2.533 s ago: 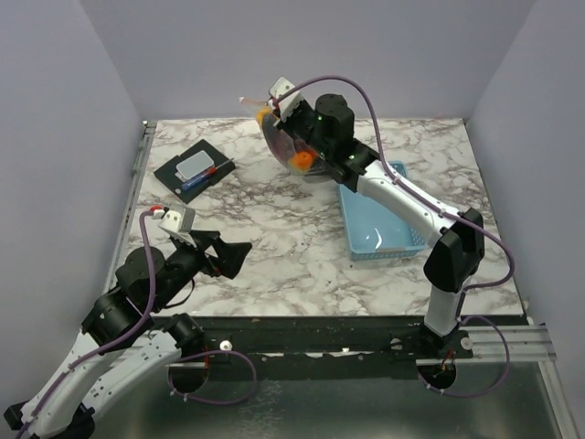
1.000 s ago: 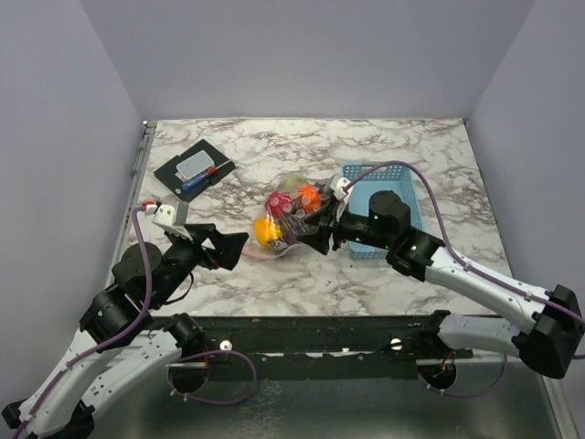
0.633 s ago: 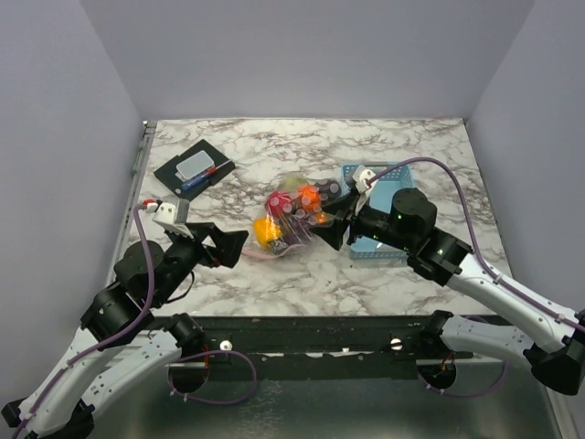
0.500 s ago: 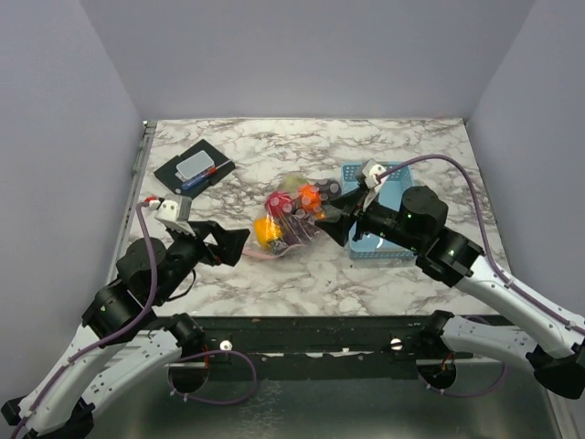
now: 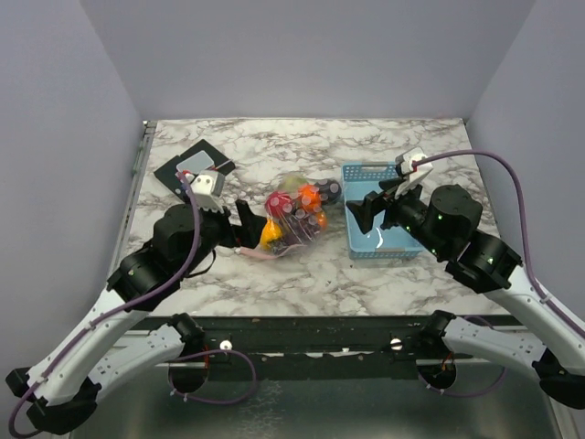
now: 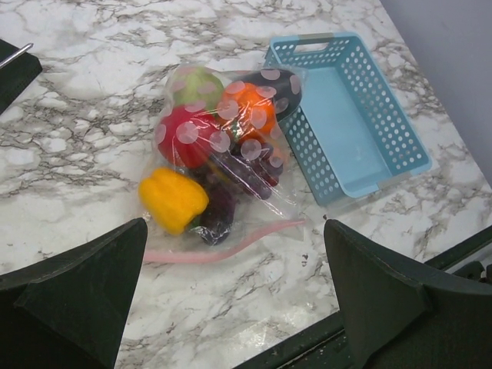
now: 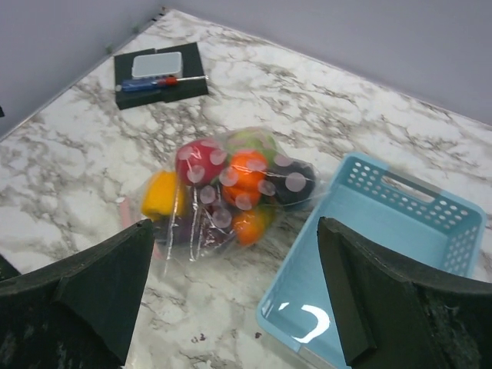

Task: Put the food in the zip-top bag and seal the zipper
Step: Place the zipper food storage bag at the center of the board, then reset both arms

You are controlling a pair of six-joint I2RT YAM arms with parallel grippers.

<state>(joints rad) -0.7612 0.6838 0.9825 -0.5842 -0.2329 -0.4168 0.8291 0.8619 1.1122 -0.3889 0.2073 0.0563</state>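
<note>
**Top external view.** Compared with half a second earlier, the right gripper [image 5: 375, 203] has been drawn back from the right side of the zip-top bag [image 5: 294, 218]. It is now held above the light-blue basket [image 5: 353, 240], its jaws spread wide with nothing between them. The left gripper [image 5: 249, 229] has been brought forward from the near left and is set just beside the bag's left end, its jaws likewise wide apart and nothing gripped. The bag has been left unmoved at the middle of the marble table [image 5: 302, 274], just left of the basket. A black pad [image 5: 175, 172] is seen at the far left, partly hidden by the left wrist.

**Left wrist view.** The two fingers [image 6: 69, 300] are shown at the lower corners, well apart, with the bag lying flat beyond them. Packed inside the clear plastic are a red tomato [image 6: 184, 138], a green cabbage [image 6: 196, 83], an orange pumpkin [image 6: 250, 115], a dark eggplant [image 6: 278, 83] and dark purple pieces [image 6: 219, 211]. A yellow piece [image 6: 173, 200] is lodged at the mouth end. The pinkish zipper [image 6: 223, 247] is laid along the near edge; whether it is pressed shut cannot be told.

**Right wrist view.** The same bag is framed between the spread fingers, just beside the basket's rim. The black pad is shown to carry a pale box [image 7: 156, 64] and a screwdriver [image 7: 163, 81].
</note>
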